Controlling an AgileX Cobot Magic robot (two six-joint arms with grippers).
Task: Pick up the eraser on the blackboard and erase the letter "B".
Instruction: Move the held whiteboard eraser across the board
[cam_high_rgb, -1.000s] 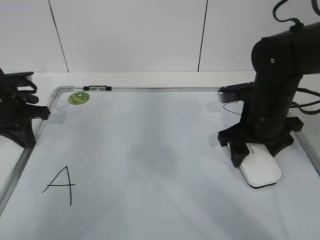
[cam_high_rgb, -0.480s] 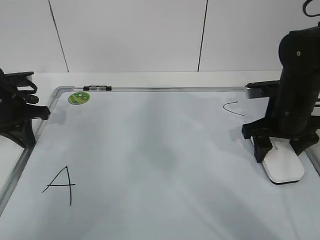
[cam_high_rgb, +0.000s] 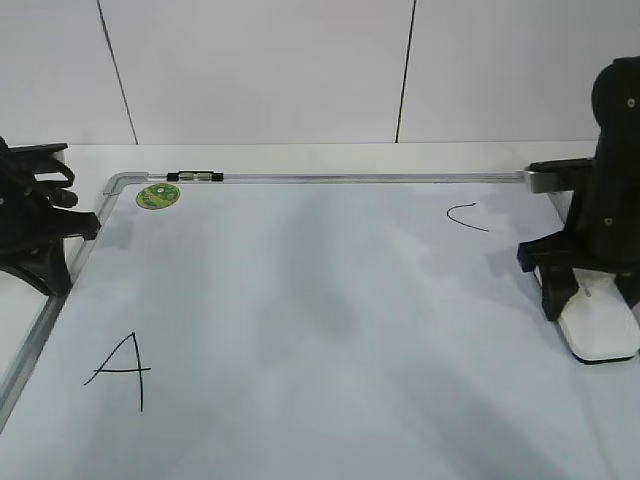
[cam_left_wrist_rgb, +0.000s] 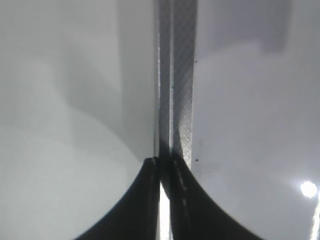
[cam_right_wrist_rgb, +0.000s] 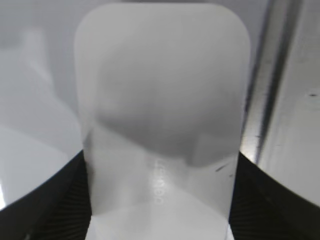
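Right arm is way over at the right side of the large white dry-erase blackboard (cam_high_rgb: 320, 330) with its grey metal frame now, and that's a clear slide: a second ago it stood further in, covering most of the small black "C" (cam_high_rgb: 468, 216), half a second ago it had cleared that mark, and now it sits hard against the board's right edge. The right gripper (cam_high_rgb: 592, 290) pinches the white, smooth, oblong plastic eraser (cam_high_rgb: 602, 325) from both sides; in the right wrist view the black fingers (cam_right_wrist_rgb: 60, 195) press on the flanks of the eraser (cam_right_wrist_rgb: 162, 115), with the board's grey frame rail (cam_right_wrist_rgb: 272, 90) just beside it. Eraser's dark base lies flat on the board, as best the exterior view shows.

No letter "B" to be seen on the board. The black handwritten "A" (cam_high_rgb: 122, 368) sits low left, same as before. The round green sticker (cam_high_rgb: 157, 195) and the small black-and-silver marker (cam_high_rgb: 196, 177) rest at the top left corner, unmoved.

Left gripper (cam_high_rgb: 75, 225) is parked at the board's left edge, unchanged; in its wrist view the fingers (cam_left_wrist_rgb: 145, 200) are pressed together over the frame rail (cam_left_wrist_rgb: 177, 90).
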